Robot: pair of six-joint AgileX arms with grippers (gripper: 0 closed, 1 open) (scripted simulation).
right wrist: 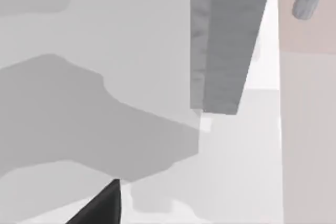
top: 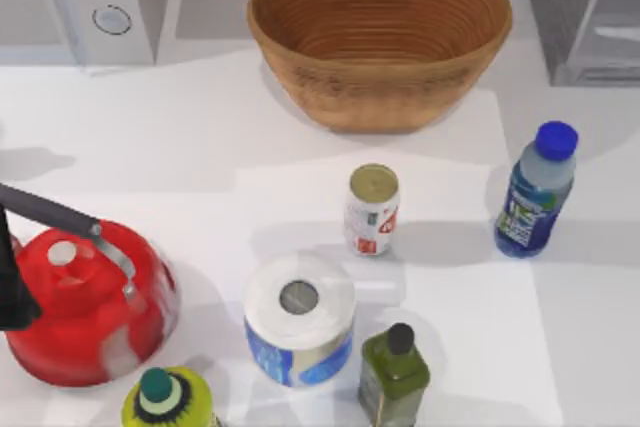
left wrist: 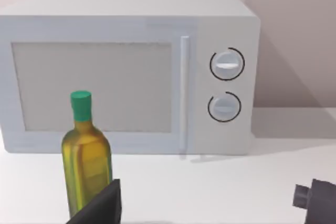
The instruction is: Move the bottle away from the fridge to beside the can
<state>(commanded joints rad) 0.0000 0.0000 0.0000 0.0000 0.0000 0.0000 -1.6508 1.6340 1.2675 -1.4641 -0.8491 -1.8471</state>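
Bottle: the bottle (top: pixel 535 192) stands upright on the counter (top: pixel 150 137), at the right side, apart from every tool.
Fridge: the fridge (top: pixel 580 7) is at the far right corner, behind the bottle.
Can: the can (top: pixel 372 209) stands near the middle, well left of the bottle.
Around: a basket (top: pixel 380 37) far behind the can; a paper roll (top: pixel 299 319) and an olive bottle (top: pixel 394 375) near the front; a red kettle (top: pixel 85 302) at the left.
Left tool: the left tool (left wrist: pixel 210 203) faces the microwave (left wrist: pixel 126 72) and a yellow-green bottle (left wrist: pixel 86 161); its fingers stand wide apart.
Right tool: one dark finger (right wrist: pixel 102 205) is seen; I cannot tell its state.

Open table (top: pixel 455 247) between can (top: pixel 372 209), bottle (top: pixel 535 192)
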